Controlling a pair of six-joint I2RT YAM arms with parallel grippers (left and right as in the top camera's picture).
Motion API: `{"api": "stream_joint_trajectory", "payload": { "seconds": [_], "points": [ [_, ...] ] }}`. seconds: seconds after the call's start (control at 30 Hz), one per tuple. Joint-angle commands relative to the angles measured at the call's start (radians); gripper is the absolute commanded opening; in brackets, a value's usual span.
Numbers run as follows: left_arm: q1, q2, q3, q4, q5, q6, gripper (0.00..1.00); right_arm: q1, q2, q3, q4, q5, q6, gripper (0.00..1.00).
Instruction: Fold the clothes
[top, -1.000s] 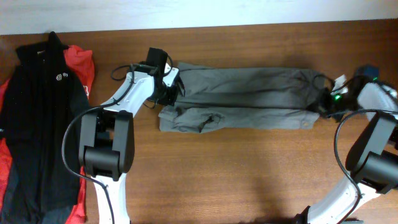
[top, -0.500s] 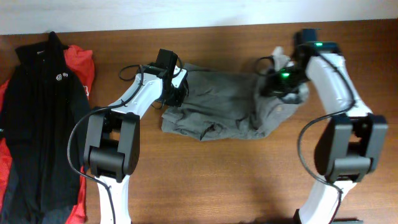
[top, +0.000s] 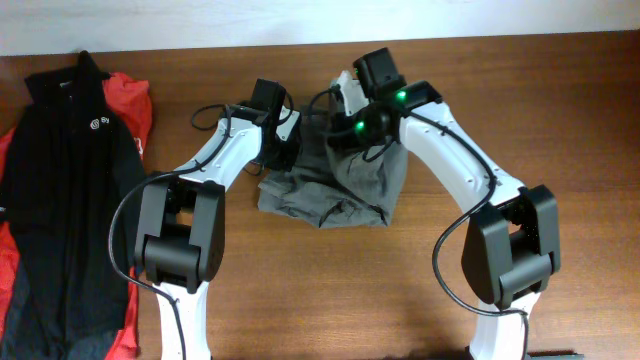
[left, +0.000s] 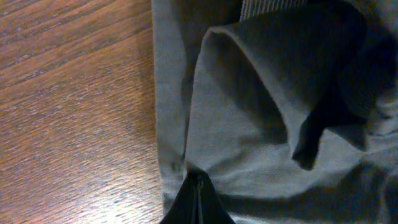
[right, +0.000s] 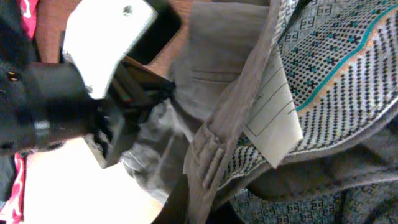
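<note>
Now, both jaws tight on shorts edges; open table on near side.

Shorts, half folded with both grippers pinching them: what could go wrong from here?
The right gripper holds its end of the shorts bunched and lifted, so on release the fold may land crooked. That end hangs close to the left gripper, which pins the other edge; they could bump, or the left one could drag the fold pulling out.
</note>
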Motion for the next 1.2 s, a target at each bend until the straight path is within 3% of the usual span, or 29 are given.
{"api": "stream_joint_trajectory", "payload": {
  "seconds": [0.0,0.03,0.07,0.1,0.13,0.17,0.23,0.33,0.53,0.63,0.77,1.03,1.17],
  "points": [
    [-0.021,0.009,-0.028,0.009,0.02,-0.01,0.01,0.042,-0.013,0.015,0.018,0.021,0.06,0.08],
    [-0.021,0.009,-0.028,0.009,0.02,-0.01,0.01,0.049,-0.013,0.015,0.018,0.021,0.06,0.13],
    [-0.021,0.009,-0.028,0.009,0.02,-0.01,0.01,0.06,-0.013,0.015,0.017,0.021,0.06,0.27],
    [-0.021,0.009,-0.028,0.008,0.02,-0.01,0.01,0.066,-0.013,0.015,0.017,0.021,0.06,0.34],
    [-0.02,0.009,-0.027,0.005,0.02,-0.01,0.07,0.067,-0.013,0.015,0.017,0.02,0.06,0.39],
    [-0.018,0.009,-0.026,0.0,0.021,-0.01,0.18,0.067,-0.013,0.015,0.017,0.018,0.06,0.47],
    [0.006,0.001,-0.008,-0.029,0.056,-0.01,0.56,0.067,-0.013,0.015,0.017,0.01,0.06,0.54],
    [0.064,-0.035,0.019,-0.084,0.096,-0.01,0.71,0.066,-0.013,0.015,0.021,0.006,0.06,0.54],
    [0.187,-0.141,0.048,-0.121,0.098,-0.01,0.73,0.046,-0.027,0.047,0.006,-0.034,0.06,0.51],
    [0.242,-0.194,0.048,-0.119,0.099,-0.01,0.73,0.013,-0.037,0.116,-0.094,0.035,0.061,0.48],
    [0.261,-0.203,0.045,-0.119,0.098,-0.01,0.57,-0.02,-0.033,0.163,-0.236,0.239,0.061,0.48],
    [0.261,-0.202,0.045,-0.099,0.097,-0.009,0.55,0.012,0.039,0.141,-0.224,0.317,0.121,0.48],
    [0.262,-0.202,0.045,-0.095,0.074,-0.009,0.5,0.044,0.056,0.14,-0.191,0.323,0.132,0.33]
  ]
}}
